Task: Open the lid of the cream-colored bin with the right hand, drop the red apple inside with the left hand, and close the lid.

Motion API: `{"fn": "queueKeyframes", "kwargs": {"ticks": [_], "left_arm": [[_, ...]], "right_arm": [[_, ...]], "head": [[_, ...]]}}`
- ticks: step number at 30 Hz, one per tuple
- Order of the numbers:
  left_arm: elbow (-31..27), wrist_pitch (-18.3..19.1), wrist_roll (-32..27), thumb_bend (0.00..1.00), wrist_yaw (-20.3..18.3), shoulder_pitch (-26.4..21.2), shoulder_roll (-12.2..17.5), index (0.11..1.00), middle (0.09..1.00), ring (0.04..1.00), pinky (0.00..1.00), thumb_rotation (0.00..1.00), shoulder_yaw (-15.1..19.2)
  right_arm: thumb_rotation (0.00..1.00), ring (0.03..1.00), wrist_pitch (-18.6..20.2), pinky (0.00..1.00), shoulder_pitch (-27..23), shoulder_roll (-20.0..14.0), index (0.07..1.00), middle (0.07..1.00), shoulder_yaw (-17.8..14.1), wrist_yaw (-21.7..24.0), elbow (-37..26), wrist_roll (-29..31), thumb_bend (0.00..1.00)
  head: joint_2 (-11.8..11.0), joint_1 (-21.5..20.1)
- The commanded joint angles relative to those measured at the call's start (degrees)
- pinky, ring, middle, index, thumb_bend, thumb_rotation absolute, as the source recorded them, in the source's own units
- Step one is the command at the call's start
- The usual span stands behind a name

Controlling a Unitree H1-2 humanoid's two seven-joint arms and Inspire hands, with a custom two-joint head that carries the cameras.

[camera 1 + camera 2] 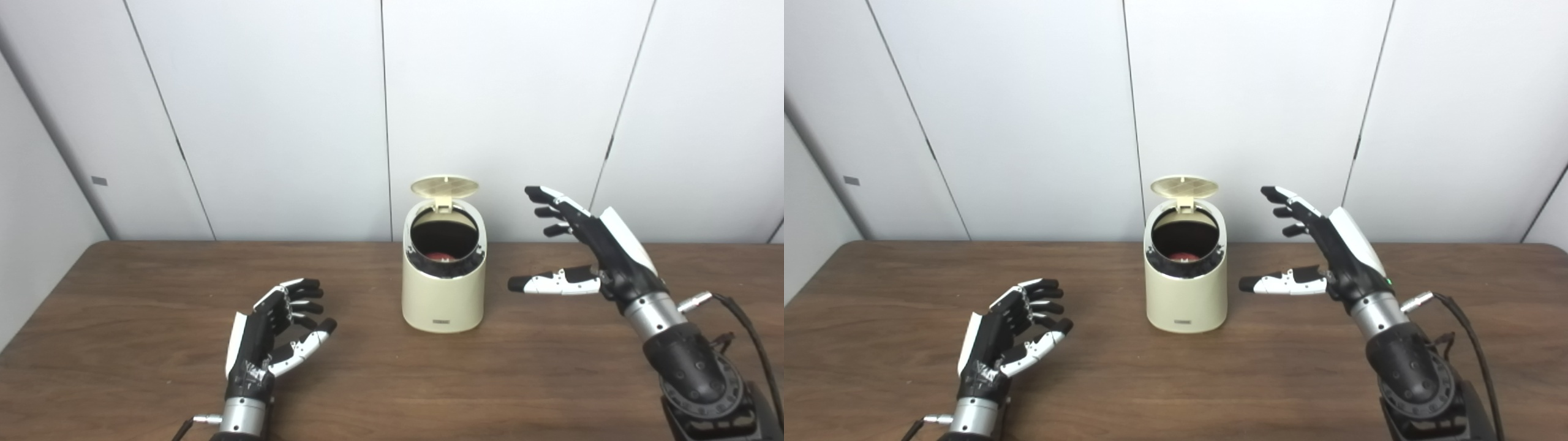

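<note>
Inside bin (pixel 443 300) red apple (pixel 438 256), lid (pixel 444 187) up, front label unreadable, left hand (pixel 269 334) and right hand (pixel 588 245) empty, fingers spread.

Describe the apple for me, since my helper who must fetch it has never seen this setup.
On the brown table, a cream-colored bin stands mid-table near the white wall, between the left hand and right hand. Its lid stands open. Inside the dark opening, a patch of the red apple shows, the scene's only red thing.

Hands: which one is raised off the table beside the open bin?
The right hand, fingers spread in the air beside the bin; the left hand sits low over the table, fingers curled, empty.
</note>
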Motion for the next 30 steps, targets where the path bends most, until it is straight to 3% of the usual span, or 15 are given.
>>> {"fn": "queueKeyframes", "kwargs": {"ticks": [1,9,14,18,25,30], "left_arm": [[0.7,-1.9,0.6,0.58,0.2,1.7,-0.4,0.694,0.675,0.600,0.49,0.03,-0.3],[1.8,-1.2,0.3,0.57,-0.3,2.9,-1.6,0.693,0.673,0.604,0.52,0.00,-0.8],[2.5,-1.4,1.2,0.57,0.0,3.0,-1.8,0.693,0.671,0.607,0.54,0.00,-1.2],[2.7,-1.6,1.5,0.57,0.1,3.0,-2.0,0.694,0.668,0.609,0.55,0.00,-1.4],[2.7,-2.0,0.5,0.57,-0.2,2.7,-2.2,0.693,0.666,0.621,0.56,0.00,-1.2],[2.6,-1.8,1.0,0.57,0.1,2.5,-2.2,0.692,0.664,0.623,0.56,0.00,-1.1]], "right_arm": [[0.24,0.879,-1.6,0.78,-4.2,-1.2,0.889,0.910,0.2,0.6,-1.0,0.0,0.78],[0.28,0.854,2.0,0.73,-13.0,-1.7,0.879,0.884,4.2,4.2,0.8,-4.0,0.82],[0.49,0.869,2.4,0.73,-17.9,-2.7,0.902,0.891,7.6,7.9,3.8,-6.1,0.75],[0.59,0.914,4.6,0.80,-20.3,-3.5,0.909,0.920,10.7,11.1,3.5,-10.2,0.71],[0.62,0.910,5.4,0.81,-21.8,-3.0,0.867,0.897,13.0,13.7,4.4,-13.3,0.70],[0.59,0.867,2.9,0.77,-21.3,-3.1,0.813,0.848,12.8,14.3,4.7,-11.4,0.71]], "head": [[0.0,0.1],[-0.4,0.0],[-0.5,0.1],[-0.7,0.2],[-0.8,0.4],[-0.6,0.5]]}}
